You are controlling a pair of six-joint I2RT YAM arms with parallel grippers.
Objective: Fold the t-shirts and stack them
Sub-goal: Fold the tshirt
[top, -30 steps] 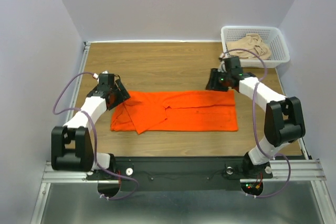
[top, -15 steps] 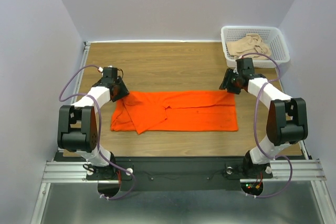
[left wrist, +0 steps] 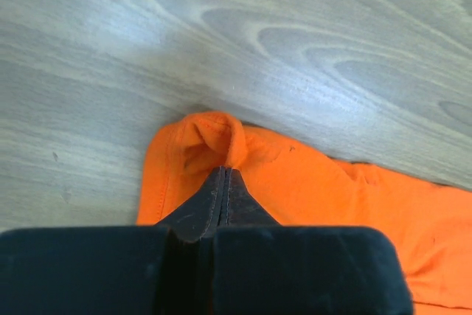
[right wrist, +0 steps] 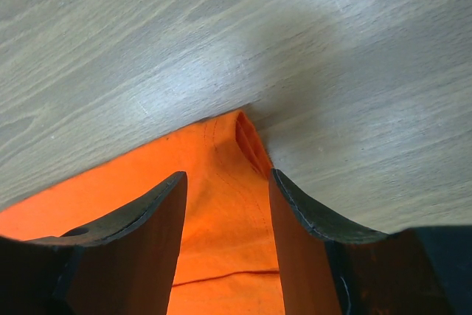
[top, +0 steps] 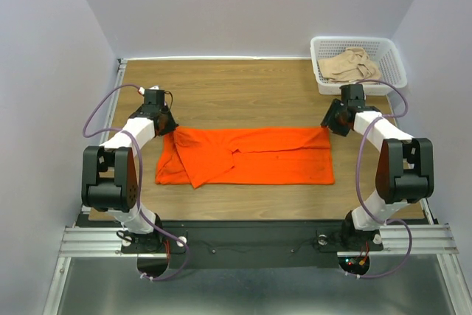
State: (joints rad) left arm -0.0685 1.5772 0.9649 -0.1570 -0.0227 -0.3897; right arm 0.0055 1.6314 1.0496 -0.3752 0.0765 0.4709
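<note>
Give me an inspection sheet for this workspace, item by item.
Surface: wooden table, no marks seen.
Job's things: orange t-shirt lies partly folded mid-table; beige t-shirt is bunched in the white basket at the far right corner.
Clutter: nothing seen.
Tools: left tool shut on the orange shirt's far left corner; right tool open, straddling its far right corner.
Cables: purple cables loop off both arms, not over the cloth.
Surroundings: pale walls on three sides.

You're seeing the orange t-shirt (top: 254, 158) showing plain and bright against the brown wood-grain surface (top: 243, 90). The beige-tan t-shirt (top: 349, 65) is looking pale inside the white lattice basket (top: 398, 68), and your left fingers (left wrist: 203, 212) are reading solid black.
</note>
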